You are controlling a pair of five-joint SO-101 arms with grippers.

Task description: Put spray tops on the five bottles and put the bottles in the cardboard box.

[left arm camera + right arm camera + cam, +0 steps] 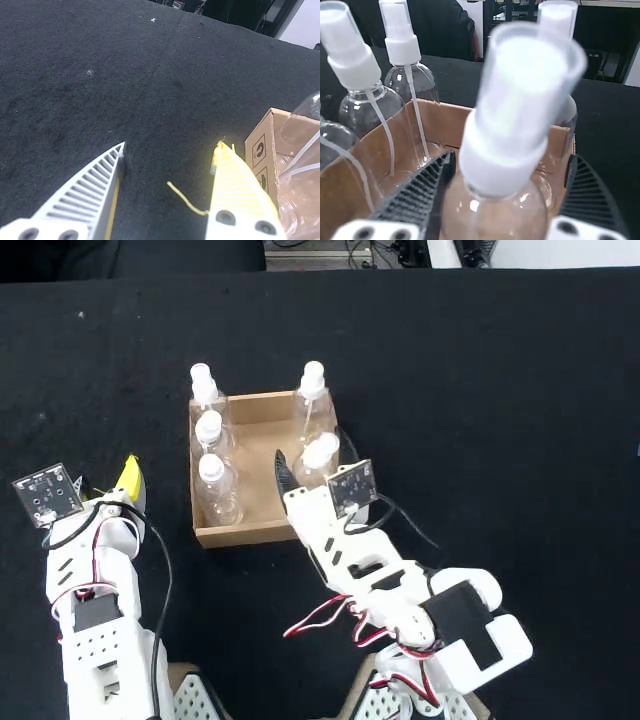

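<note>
The right hand (511, 157), fingers apart, straddles the fifth spray bottle (515, 125) by the cardboard box's (245, 532) three o'clock wall, near four other bottles (213, 480). Light, slick, thin-walled plastic, it probably grips best at the body below the cap. Its base is hidden. The left hand (170, 147) hangs open over the counter (100, 75) at nine o'clock.

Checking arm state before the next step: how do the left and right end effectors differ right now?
Left end effector is over bare table, left of the cardboard box; right end effector is at the box, around a capped bottle. Left end effector is open and empty; the right end effector is open and not gripping the bottle. Both point toward the table's far edge.
</note>
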